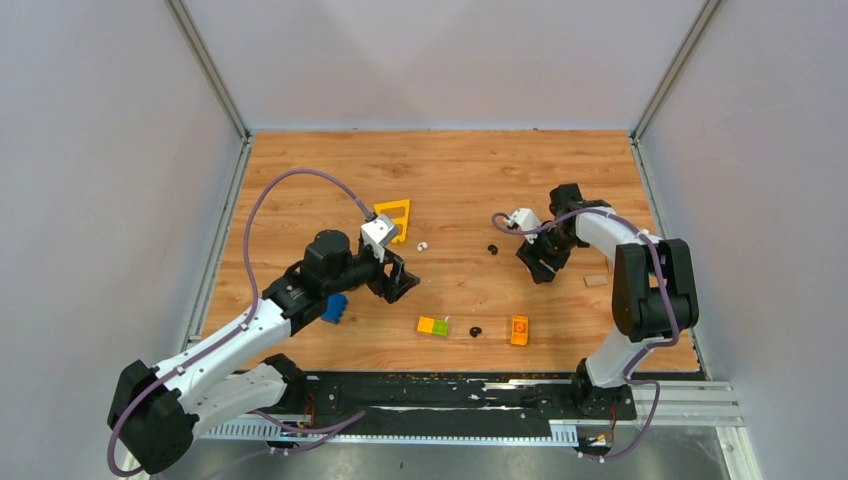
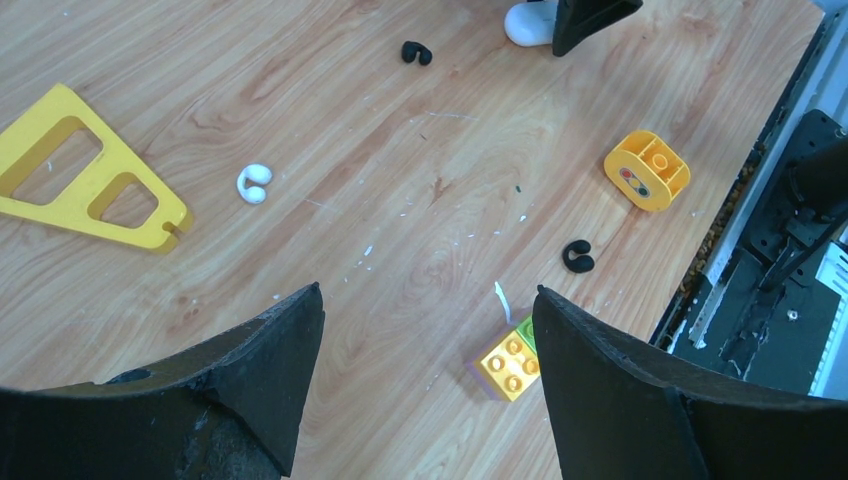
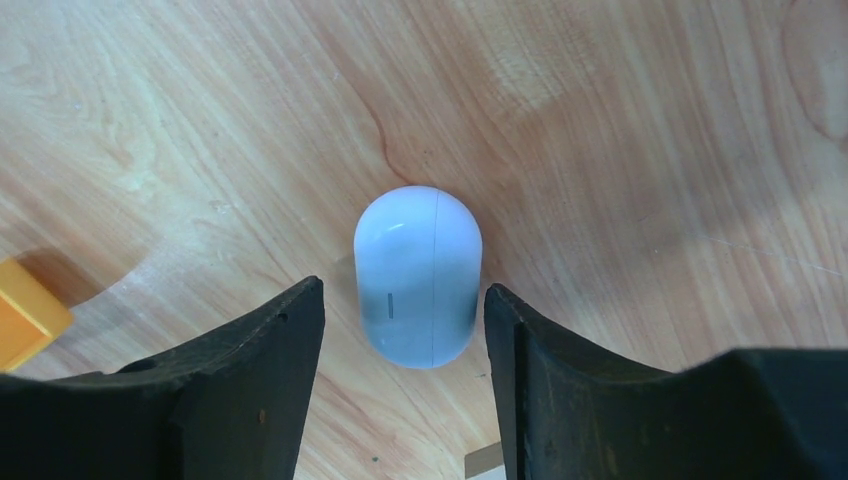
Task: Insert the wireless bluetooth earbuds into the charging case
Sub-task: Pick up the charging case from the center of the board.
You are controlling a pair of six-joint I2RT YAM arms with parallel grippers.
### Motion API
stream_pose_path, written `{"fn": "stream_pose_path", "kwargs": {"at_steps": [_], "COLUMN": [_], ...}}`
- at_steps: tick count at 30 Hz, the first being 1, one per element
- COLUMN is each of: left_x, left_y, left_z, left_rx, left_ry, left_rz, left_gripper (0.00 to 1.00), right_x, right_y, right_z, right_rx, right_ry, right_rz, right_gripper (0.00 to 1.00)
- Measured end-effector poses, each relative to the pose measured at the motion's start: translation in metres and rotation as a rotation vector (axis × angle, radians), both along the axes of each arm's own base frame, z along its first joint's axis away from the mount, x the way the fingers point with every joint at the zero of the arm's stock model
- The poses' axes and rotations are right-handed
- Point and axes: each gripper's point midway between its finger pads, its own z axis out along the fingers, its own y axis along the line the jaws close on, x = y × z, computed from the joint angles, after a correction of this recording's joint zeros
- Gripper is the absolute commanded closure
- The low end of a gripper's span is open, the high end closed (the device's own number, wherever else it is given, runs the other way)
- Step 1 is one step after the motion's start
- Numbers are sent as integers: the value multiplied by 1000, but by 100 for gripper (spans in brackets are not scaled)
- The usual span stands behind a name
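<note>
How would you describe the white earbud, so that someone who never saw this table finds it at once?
Find the yellow triangular frame on the wooden table. Just to its right in the top view lies the white earbud, a tiny curled bud. The two other earbuds are black.

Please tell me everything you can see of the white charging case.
The charging case is a smooth, glossy white pebble, plastic-looking, rounded at both ends. A thin seam runs along its length and a small dark mark sits on one half; the lid looks shut. It lies on the wooden table, between the open fingers of the right gripper, which do not clearly touch it.
</note>
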Motion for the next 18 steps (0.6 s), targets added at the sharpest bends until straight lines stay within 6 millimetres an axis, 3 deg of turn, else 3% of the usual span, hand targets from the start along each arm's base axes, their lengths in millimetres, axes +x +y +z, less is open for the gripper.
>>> {"fn": "stream_pose_path", "kwargs": {"at_steps": [3, 6, 9, 12, 15, 18], "left_x": [-1, -1, -1, -1, -2, -6], "left_y": [-1, -1, -1, -2, -3, -6], "left_z": [0, 0, 0, -2, -7, -6], "left_rx": [0, 0, 0, 2, -5, -43], "left_ry": [0, 0, 1, 12, 51, 117], "left_rz": [-4, -5, -5, -2, 7, 26], "left_gripper": [16, 16, 16, 16, 18, 19], "right_x": [-2, 0, -1, 1, -2, -8], "right_y": [-2, -4, -2, 2, 17, 41], "right_z": [-8, -8, -7, 2, 28, 75], "right_rx": [-11, -14, -5, 3, 26, 102], "right_ry": [-13, -56, -85, -129, -215, -349], "right_rz": [-18, -45, -75, -90, -64, -7], "right_gripper": [46, 56, 67, 71, 72, 72]}}
